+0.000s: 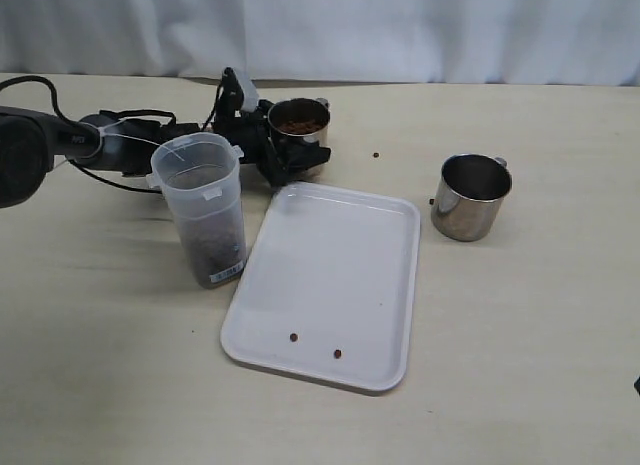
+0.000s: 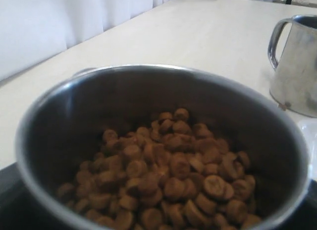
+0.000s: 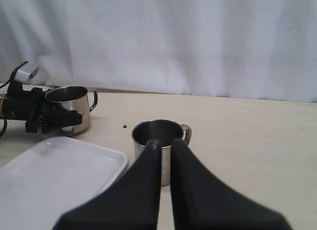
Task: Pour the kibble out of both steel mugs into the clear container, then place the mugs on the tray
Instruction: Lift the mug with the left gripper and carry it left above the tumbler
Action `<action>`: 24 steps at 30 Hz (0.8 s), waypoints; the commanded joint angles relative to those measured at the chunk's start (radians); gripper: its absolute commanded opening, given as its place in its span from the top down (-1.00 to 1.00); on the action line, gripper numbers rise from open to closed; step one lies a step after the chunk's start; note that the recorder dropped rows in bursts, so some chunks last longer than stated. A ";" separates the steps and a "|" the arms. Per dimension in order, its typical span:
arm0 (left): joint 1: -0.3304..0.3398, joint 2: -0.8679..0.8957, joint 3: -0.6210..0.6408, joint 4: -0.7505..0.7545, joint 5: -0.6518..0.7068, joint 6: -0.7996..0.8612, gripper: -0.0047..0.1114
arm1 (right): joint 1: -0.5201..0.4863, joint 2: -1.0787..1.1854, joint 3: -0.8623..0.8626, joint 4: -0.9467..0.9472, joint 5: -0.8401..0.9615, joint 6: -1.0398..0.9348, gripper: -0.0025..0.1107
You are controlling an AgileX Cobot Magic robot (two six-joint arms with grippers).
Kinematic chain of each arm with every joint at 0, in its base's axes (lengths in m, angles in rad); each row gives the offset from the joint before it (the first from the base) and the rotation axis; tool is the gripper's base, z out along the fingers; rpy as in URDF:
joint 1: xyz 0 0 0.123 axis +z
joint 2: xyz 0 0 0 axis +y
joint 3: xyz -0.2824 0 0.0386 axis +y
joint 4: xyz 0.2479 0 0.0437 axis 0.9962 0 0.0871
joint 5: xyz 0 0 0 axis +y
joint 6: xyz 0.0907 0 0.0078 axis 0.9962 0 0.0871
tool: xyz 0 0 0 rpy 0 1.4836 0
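Two steel mugs stand upright on the pale surface (image 1: 520, 325). One mug (image 1: 298, 125), holding a heap of brown kibble (image 2: 168, 175), sits just beyond the far left corner of the white tray (image 1: 340, 235). The left claw (image 1: 283, 150) reaches in low from the left with its jaws on either side of this mug; whether they press on its wall I cannot tell. The other mug (image 1: 470, 197) looks empty and stands apart to the right of the tray. The right claw (image 3: 166, 143) hangs well away from it, pinched fully together on nothing. The clear container (image 1: 200, 200) stands just left of the tray, with kibble in its lower part. Two stray pellets (image 1: 294, 337) lie on the tray's near end.
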 commanded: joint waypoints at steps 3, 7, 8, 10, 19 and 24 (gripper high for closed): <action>0.069 -0.004 -0.003 -0.040 -0.178 0.002 0.92 | -0.005 -0.003 0.004 -0.007 0.000 0.014 0.86; 0.122 -0.004 -0.003 -0.066 -0.178 0.002 0.92 | -0.005 -0.003 0.004 -0.007 0.000 0.014 0.86; 0.147 -0.006 -0.003 -0.062 -0.178 -0.006 0.92 | -0.005 -0.003 0.004 -0.007 0.000 0.014 0.86; 0.180 -0.006 -0.003 -0.059 -0.178 -0.092 0.92 | -0.005 -0.003 0.004 -0.007 0.000 0.014 0.86; 0.246 -0.063 -0.003 0.088 -0.178 -0.181 0.92 | -0.005 -0.003 0.004 -0.007 0.000 0.014 0.86; 0.270 -0.098 -0.003 0.105 -0.178 -0.205 0.92 | -0.005 -0.003 0.004 -0.007 0.000 0.014 0.86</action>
